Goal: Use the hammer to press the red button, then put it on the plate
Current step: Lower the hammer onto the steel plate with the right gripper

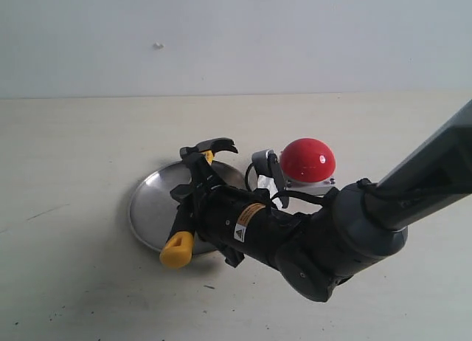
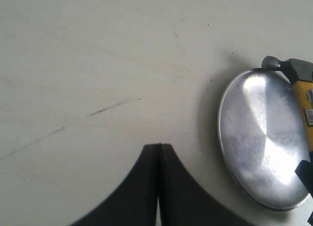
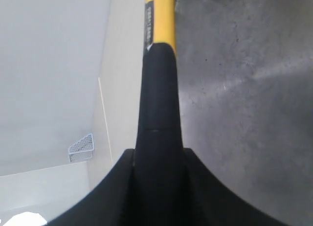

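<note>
The right arm comes in from the right of the exterior view and slants down and leftward, with the right gripper (image 1: 193,199) clamped on the handle of the hammer (image 1: 178,249). The left gripper (image 2: 158,148) points downward, its jaws pressed together.

1. A wide, matte, cream-coloured counter (image 1: 88,134) fills the lower part of the exterior view, flat and lightly scuffed.
2. A plain, pale grey-white wall (image 1: 295,38) rises from the counter's far edge and meets it in a straight, level line.
3. A tiny white fleck (image 1: 157,45) sits on that wall, well above the counter.
4. A thin, dark, slanting scratch (image 2: 113,105) crosses the counter, and a few small dark specks (image 1: 210,286) dot its near side.
5. The light is soft and even, casting only blurred shadows on the counter.
6. A small white mesh grille (image 3: 80,147) shows beyond the counter; what it belongs to cannot be told.
</note>
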{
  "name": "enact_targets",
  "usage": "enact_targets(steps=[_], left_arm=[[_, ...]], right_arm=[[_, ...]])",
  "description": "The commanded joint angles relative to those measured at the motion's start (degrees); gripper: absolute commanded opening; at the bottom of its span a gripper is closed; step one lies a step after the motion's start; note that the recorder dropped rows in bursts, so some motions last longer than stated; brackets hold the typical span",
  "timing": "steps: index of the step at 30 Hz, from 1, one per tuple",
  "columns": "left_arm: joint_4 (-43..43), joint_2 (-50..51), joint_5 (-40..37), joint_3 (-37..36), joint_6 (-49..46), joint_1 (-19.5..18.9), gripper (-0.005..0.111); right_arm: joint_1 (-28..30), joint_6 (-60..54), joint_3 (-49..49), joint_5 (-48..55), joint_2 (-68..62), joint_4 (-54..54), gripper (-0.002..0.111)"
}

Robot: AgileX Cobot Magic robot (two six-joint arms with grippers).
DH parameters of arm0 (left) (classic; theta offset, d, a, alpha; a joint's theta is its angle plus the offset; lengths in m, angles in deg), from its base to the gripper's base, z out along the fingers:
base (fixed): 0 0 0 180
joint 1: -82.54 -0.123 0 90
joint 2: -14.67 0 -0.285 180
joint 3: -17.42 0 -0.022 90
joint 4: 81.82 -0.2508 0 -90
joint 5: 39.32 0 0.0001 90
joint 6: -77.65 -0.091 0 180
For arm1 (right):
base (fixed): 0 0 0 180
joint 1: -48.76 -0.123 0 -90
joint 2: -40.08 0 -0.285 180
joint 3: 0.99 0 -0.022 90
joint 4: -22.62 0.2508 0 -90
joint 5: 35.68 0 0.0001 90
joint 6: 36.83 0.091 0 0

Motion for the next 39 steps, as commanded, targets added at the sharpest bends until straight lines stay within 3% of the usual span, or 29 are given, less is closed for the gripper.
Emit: enact_targets(steps=[1, 17, 39], left_arm=[[0.8, -0.4, -0.1, -0.2, -0.4, -0.3, 0.0], [0.9, -0.4, -0.1, -0.2, -0.4, -0.3, 0.0], [1.0, -0.4, -0.1, -0.2, -0.4, -0.3, 0.0]], right_arm=[[0.1, -0.8, -0.7, -4.4, 0.1, -1.1, 0.0], [0.1, -0.8, -0.7, 1.6, 0.1, -2.6, 0.001], [0.1, 2.3, -0.7, 4.1, 0.1, -2.9, 0.041]])
